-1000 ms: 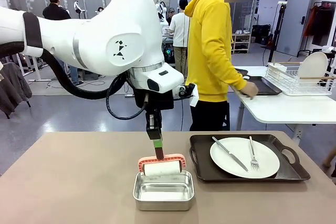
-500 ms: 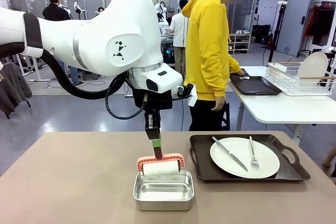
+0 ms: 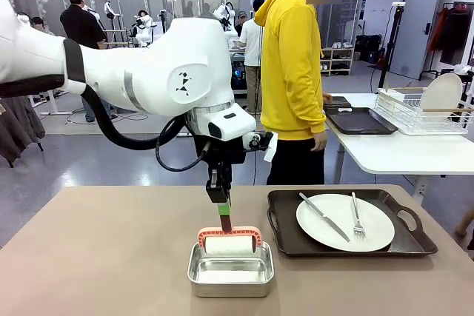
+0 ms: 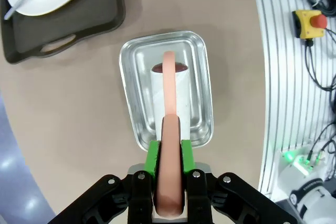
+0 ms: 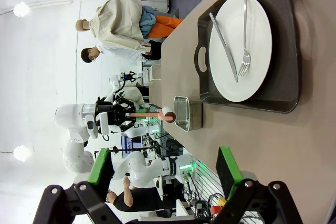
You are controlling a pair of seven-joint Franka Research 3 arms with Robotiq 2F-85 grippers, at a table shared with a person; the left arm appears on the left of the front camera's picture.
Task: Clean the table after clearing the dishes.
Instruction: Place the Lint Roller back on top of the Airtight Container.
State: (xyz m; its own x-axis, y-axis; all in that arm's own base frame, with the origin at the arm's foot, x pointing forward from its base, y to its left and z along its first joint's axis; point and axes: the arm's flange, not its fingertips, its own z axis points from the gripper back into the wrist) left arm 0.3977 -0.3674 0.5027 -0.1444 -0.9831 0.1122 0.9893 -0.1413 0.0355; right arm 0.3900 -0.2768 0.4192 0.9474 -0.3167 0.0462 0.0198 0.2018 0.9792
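Observation:
My left gripper (image 3: pixel 224 209) is shut on the pink handle of a lint roller (image 3: pixel 229 242), held upright. Its white roll (image 4: pixel 168 95) hangs just above a small steel pan (image 3: pixel 231 270) on the taupe table (image 3: pixel 96 249). In the left wrist view the green pads (image 4: pixel 152 157) clamp the handle. Right of the pan, a dark tray (image 3: pixel 411 246) carries a white plate (image 3: pixel 370 231) with a knife (image 3: pixel 324 217) and a fork (image 3: pixel 356 218). My right gripper (image 5: pixel 164 169) is open above the table, looking along it at the plate (image 5: pixel 252 45).
A person in a yellow hoodie (image 3: pixel 292 64) stands at the far side beside a white table (image 3: pixel 392 153). That table holds a second dark tray (image 3: pixel 361 120) and a wire rack (image 3: pixel 418 109). Bare tabletop lies left of the pan.
My left gripper has shifted slightly right and lowered the roller toward the pan. The person has taken a hand off the tray on the white table.

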